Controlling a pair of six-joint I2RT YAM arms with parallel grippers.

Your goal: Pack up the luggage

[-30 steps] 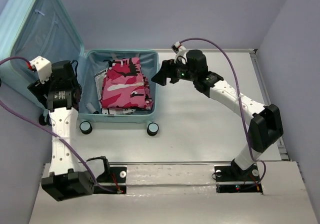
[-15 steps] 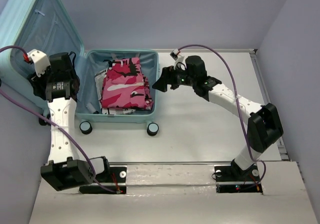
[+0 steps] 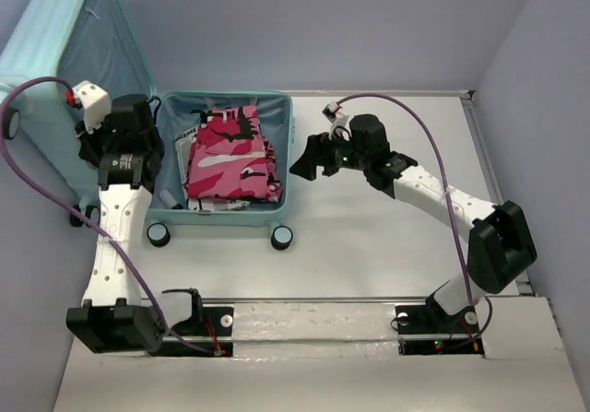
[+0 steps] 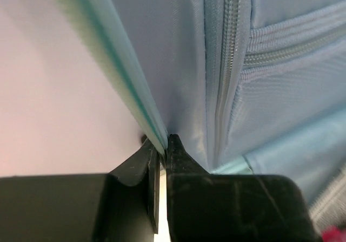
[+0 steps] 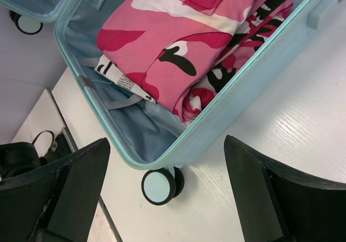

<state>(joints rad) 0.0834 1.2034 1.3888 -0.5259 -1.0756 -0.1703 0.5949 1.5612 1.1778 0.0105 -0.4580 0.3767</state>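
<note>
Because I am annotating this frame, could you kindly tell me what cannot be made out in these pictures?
Top, right wrist views: anything beneath the pink camouflage cloth in the luggage is covered by it.
Top view: the lid runs off the upper left edge.
Top view: the left gripper, plain in its wrist view, is hidden by its own wrist.
Right wrist view: the label's print is too small to read.

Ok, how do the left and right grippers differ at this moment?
The left gripper has its jaws pinched on the rim of the luggage lid; the right gripper has its jaws wide apart, holding nothing. The left is at the raised lid; the right hangs beside the packed half's right wall. Both are black.
</note>
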